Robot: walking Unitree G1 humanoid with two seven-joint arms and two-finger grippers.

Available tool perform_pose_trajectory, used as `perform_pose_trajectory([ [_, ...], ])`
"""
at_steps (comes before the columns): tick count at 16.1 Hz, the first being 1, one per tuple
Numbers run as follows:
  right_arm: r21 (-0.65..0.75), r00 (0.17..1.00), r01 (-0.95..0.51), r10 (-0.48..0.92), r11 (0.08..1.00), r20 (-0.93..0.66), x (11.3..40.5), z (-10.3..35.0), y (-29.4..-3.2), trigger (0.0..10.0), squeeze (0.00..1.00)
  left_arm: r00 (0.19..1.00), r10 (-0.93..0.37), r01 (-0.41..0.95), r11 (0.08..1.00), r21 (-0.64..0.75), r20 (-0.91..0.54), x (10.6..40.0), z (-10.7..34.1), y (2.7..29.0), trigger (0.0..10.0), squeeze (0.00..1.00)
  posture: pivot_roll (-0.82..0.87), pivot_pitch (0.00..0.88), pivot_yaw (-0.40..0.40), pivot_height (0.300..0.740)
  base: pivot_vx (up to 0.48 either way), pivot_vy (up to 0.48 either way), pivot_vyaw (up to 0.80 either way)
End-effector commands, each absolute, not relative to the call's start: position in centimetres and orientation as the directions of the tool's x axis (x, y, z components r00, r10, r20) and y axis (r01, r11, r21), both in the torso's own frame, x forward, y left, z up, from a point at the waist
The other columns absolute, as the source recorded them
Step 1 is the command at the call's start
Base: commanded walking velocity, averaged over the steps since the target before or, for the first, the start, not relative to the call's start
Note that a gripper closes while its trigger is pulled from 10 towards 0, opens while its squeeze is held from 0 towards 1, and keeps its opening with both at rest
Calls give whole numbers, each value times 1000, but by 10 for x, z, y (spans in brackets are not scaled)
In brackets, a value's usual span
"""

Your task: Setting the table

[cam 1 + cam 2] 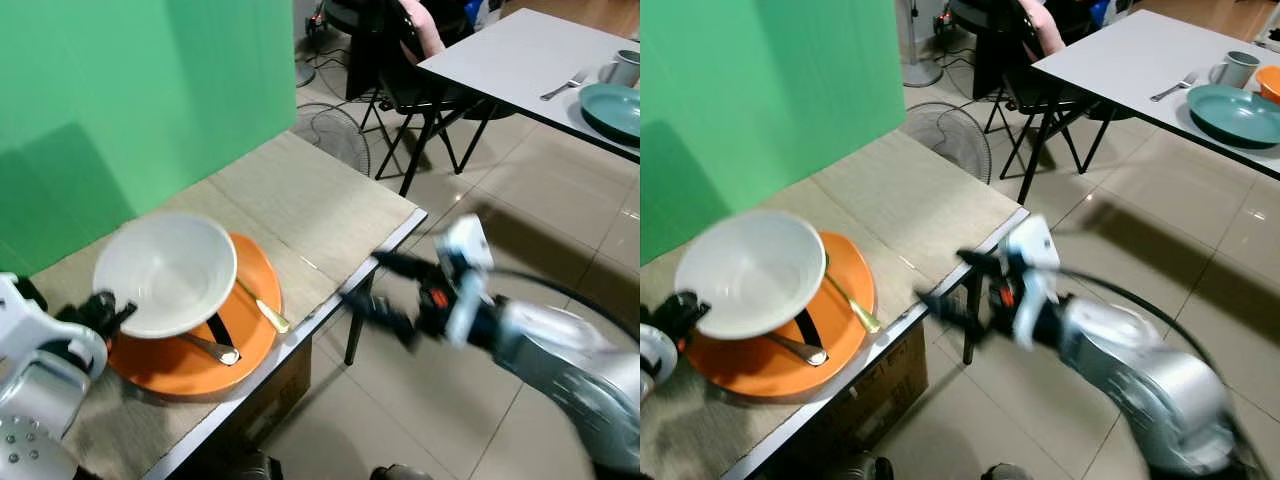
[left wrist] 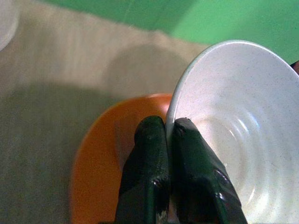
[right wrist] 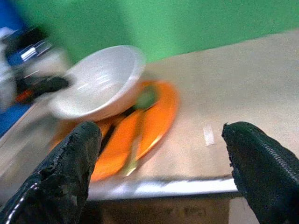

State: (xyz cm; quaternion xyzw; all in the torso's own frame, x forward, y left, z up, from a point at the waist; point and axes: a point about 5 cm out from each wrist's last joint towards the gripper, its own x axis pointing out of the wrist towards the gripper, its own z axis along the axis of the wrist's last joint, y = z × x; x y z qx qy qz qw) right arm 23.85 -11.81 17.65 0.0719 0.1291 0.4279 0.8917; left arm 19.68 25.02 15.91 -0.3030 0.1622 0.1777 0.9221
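A white bowl (image 1: 168, 272) is held tilted above an orange plate (image 1: 190, 362) on the beige table. My left gripper (image 1: 108, 312) is shut on the bowl's rim at its left side; in the left wrist view the fingers (image 2: 152, 154) pinch the rim of the bowl (image 2: 233, 130) over the plate (image 2: 100, 163). A gold spoon (image 1: 262, 310), a silver spoon (image 1: 212, 348) and a black utensil (image 1: 219, 329) lie on the plate. My right gripper (image 1: 375, 285) is open off the table's right edge, blurred, facing the plate (image 3: 149, 121).
The beige table (image 1: 310, 205) stands against a green screen (image 1: 130, 90). A fan (image 1: 335, 135) sits on the tiled floor. A second grey table (image 1: 520, 55) at the back right carries a teal plate (image 1: 612, 108), a cup (image 1: 622, 68) and a fork (image 1: 563, 86). A black chair with a pink thing on it stands beside it.
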Motion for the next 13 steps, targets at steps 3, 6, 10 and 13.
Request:
perform_pose_trajectory([
  [3,400,670,-641,732,655,-125,259,174,-93,10000,1000,958,71,-223,793,-567,-278,218,174,212,0,0,-56,58,40,740,0,0,0],
  [6,505,663,-624,746,597,-64,269,181,-67,10000,1000,980,2,-100,867,-488,-198,227,188,194,0,0,-55,60,39,740,0,0,0],
  [10,571,671,-567,735,593,-98,279,181,-59,10000,200,994,-46,10,941,-339,-100,233,205,182,0,0,-53,63,36,740,0,0,0],
  [13,583,716,-460,668,670,-203,286,169,-62,3490,0,998,-59,52,948,-313,-12,234,216,178,0,0,-53,63,36,740,0,0,0],
])
